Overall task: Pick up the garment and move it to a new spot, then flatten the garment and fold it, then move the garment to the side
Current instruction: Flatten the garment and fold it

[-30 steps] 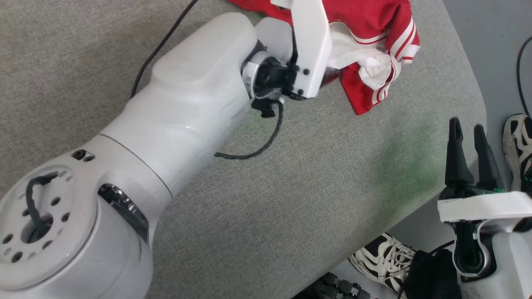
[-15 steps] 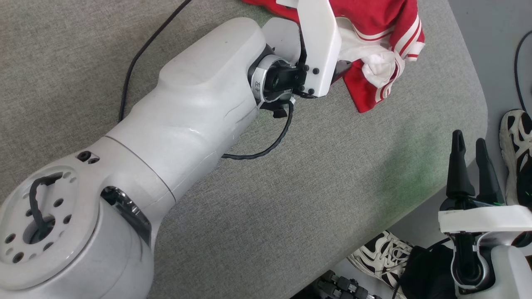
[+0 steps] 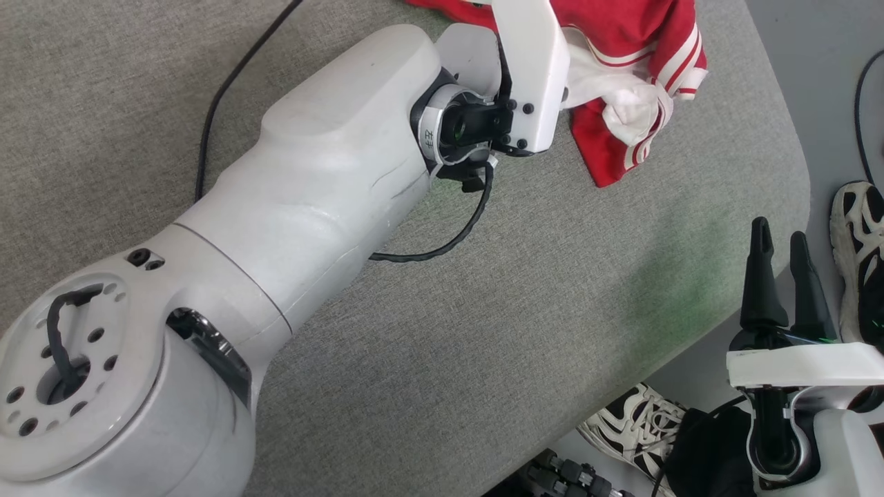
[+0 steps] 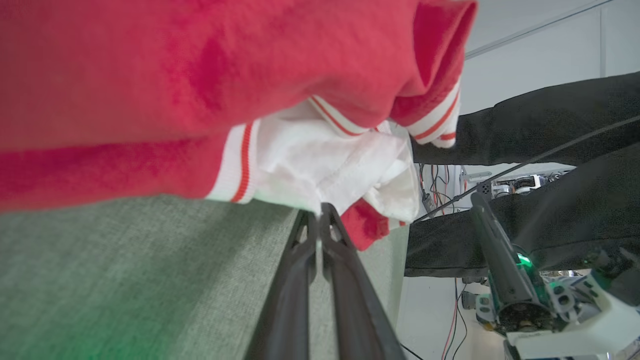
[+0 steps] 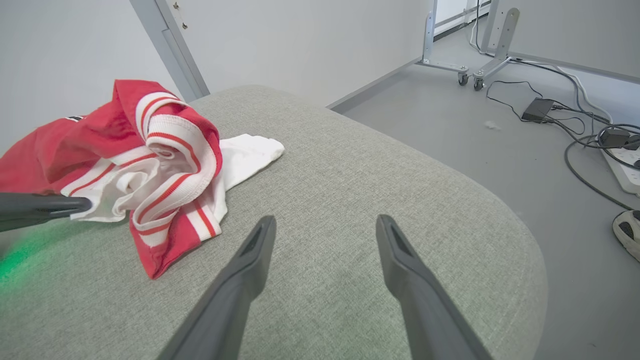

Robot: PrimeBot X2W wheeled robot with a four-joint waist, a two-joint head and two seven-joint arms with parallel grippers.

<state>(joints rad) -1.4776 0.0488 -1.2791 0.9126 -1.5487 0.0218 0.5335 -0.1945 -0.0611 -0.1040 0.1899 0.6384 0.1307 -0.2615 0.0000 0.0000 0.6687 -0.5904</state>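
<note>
The garment (image 3: pixel 621 41) lies bunched at the far right corner of the grey padded table (image 3: pixel 525 297). It is red with white sleeves and red-and-white striped trim. In the left wrist view my left gripper (image 4: pixel 318 213) has its two fingers pressed together, tips pinching the white sleeve fabric (image 4: pixel 320 165) at the garment's (image 4: pixel 150 75) near edge. The right wrist view shows that same left gripper (image 5: pixel 85 205) from the side, its tip in the white folds of the garment (image 5: pixel 150 165). My right gripper (image 3: pixel 779 233) hangs open off the table's right edge, a wide gap between its fingers (image 5: pixel 325 222), holding nothing.
A black cable (image 3: pixel 235 90) crosses the table behind my left arm. The table's rounded edge (image 3: pixel 794 200) runs close to the right gripper. Black-and-white shoes (image 3: pixel 856 241) (image 3: pixel 639 428) are on the floor below. Cables and a power strip (image 5: pixel 622 170) lie on the floor to the right.
My left gripper has closed onto the garment's white sleeve; its dark finger seen beside the wrist plate half a second ago is gone. The right gripper has stayed put.
</note>
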